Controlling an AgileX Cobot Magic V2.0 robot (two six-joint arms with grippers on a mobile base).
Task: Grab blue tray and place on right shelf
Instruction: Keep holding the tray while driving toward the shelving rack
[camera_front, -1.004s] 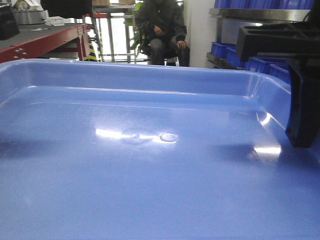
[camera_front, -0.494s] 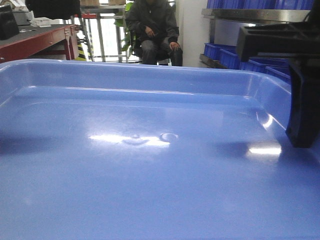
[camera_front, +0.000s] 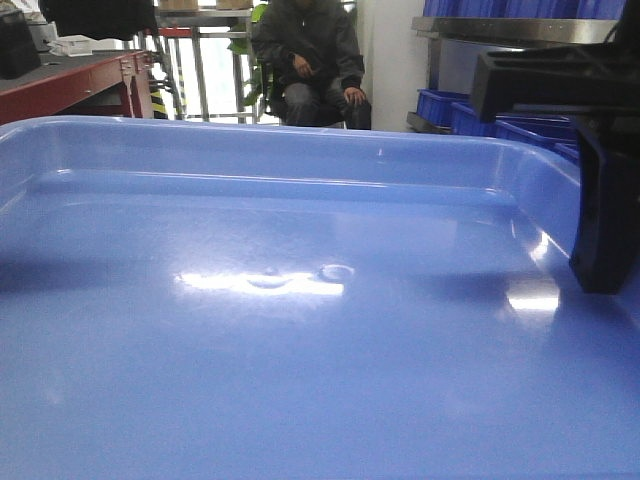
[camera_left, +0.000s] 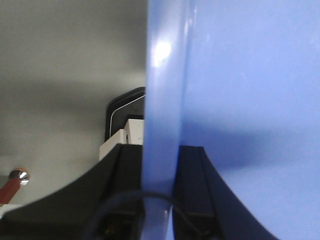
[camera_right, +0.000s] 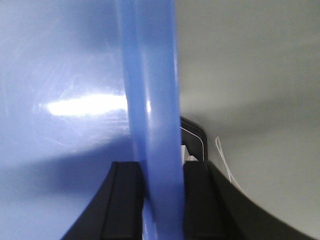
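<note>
A glossy blue tray (camera_front: 300, 350) fills the front view, its flat bottom catching streaks of light. It is gripped on opposite sides by the robot's two arms. The left pincer (camera_left: 160, 167) pinches the tray's rolled left rim, with one black finger inside the wall and one outside. The right pincer (camera_right: 161, 185) clamps the tray's right rim in the same way, and from the front it shows as a black block hanging over that edge. Beyond the tray's far right corner stands the steel shelf (camera_front: 520, 28), well apart from the tray, with dark-blue bins (camera_front: 480, 105) on a lower level. Behind the tray's far rim a man (camera_front: 312, 60) in dark clothes sits on a chair. Past the far left corner runs a red-framed tabletop (camera_front: 70, 80). What lies under the tray cannot be seen.
</note>
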